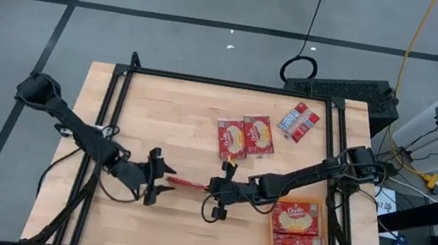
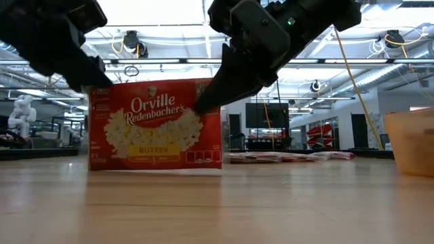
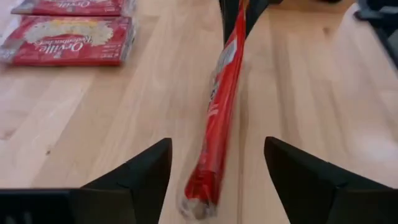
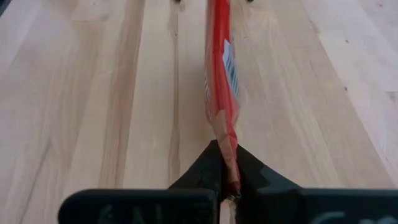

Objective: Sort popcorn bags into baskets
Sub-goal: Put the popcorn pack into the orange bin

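Wooden boards, pale and smooth, make the table [image 1: 203, 111], and its near left part lies bare, with open room around both arms. One popcorn bag [image 1: 186, 184] stands upright on its long edge in the middle of the table, between the two grippers. The right gripper [image 1: 219, 194] is clenched on one end of this bag; in the right wrist view its fingers [image 4: 199, 168] press the thin red edge flat. The left gripper [image 1: 159, 185] is released, with its fingers [image 3: 146, 171] spread wide on both sides of the bag's other end, not touching it. Two more flat bags [image 1: 245, 137] lie side by side toward the far edge, and a small packet [image 1: 298, 121] lies just beyond them. The orange basket [image 1: 299, 236] sits at the near right corner with two bags flat inside. From the low view the standing bag shows a glossy front with a picture of yellow popcorn.
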Robot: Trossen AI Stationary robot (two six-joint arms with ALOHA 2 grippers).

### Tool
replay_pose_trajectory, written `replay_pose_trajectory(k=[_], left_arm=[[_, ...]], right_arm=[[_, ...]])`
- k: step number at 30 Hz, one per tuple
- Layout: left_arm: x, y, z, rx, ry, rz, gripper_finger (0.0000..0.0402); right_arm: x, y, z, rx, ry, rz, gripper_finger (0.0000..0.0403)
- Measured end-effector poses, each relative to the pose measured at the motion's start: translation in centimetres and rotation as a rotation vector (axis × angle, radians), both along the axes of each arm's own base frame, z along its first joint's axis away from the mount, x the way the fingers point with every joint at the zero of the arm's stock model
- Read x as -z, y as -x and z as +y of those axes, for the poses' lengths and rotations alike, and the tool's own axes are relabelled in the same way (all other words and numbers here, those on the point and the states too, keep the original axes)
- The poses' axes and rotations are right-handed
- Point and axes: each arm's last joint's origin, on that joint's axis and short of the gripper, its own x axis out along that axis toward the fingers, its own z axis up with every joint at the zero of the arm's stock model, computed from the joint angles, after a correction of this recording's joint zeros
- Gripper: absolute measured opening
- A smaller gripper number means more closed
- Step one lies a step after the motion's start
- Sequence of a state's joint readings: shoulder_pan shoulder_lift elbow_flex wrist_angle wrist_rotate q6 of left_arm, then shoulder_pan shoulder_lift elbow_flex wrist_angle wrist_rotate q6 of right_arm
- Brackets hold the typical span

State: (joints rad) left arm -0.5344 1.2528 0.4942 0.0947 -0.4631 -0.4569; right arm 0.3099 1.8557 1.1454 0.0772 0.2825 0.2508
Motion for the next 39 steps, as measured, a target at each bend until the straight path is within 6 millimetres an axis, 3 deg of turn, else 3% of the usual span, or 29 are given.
replay_pose_trajectory(k=[6, 9, 14, 16, 22, 29, 34, 39], left_arm=[[2.4, -0.8, -1.3, -0.013, -0.032, 0.026, 0.0234], [3.1, -1.1, -1.6, -0.013, -0.036, 0.024, 0.0177], [3.6, -1.4, -1.7, -0.049, -0.007, 0.019, 0.0048], [3.6, -1.4, -1.7, -0.071, 0.028, 0.017, 0.0019], [3.5, -1.5, -1.7, -0.096, 0.077, 0.007, 0.0041], [3.4, -1.6, -1.7, -0.094, 0.073, -0.004, 0.0018], [3.4, -1.6, -1.7, -0.086, 0.065, -0.008, 0.0035], [3.3, -1.6, -1.8, -0.077, 0.068, -0.009, 0.0047]], right_arm=[[0.0, 0.0, 0.0, 0.0, 0.002, 0.006, 0.0002], [0.1, 0.0, -0.1, 0.0, 0.002, 0.007, 0.0002], [0.1, 0.1, 0.2, -0.006, 0.003, 0.007, 0.0004], [0.0, 0.2, 0.6, -0.015, 0.004, 0.005, 0.0013], [0.4, 1.0, 1.9, 0.027, 0.011, -0.02, 0.0077], [1.1, 1.9, 2.7, 0.096, 0.03, -0.091, 0.0125], [1.3, 2.1, 2.6, 0.099, -0.025, -0.213, 0.0113], [1.9, 2.7, 2.4, 0.102, -0.052, -0.269, 0.0055]])
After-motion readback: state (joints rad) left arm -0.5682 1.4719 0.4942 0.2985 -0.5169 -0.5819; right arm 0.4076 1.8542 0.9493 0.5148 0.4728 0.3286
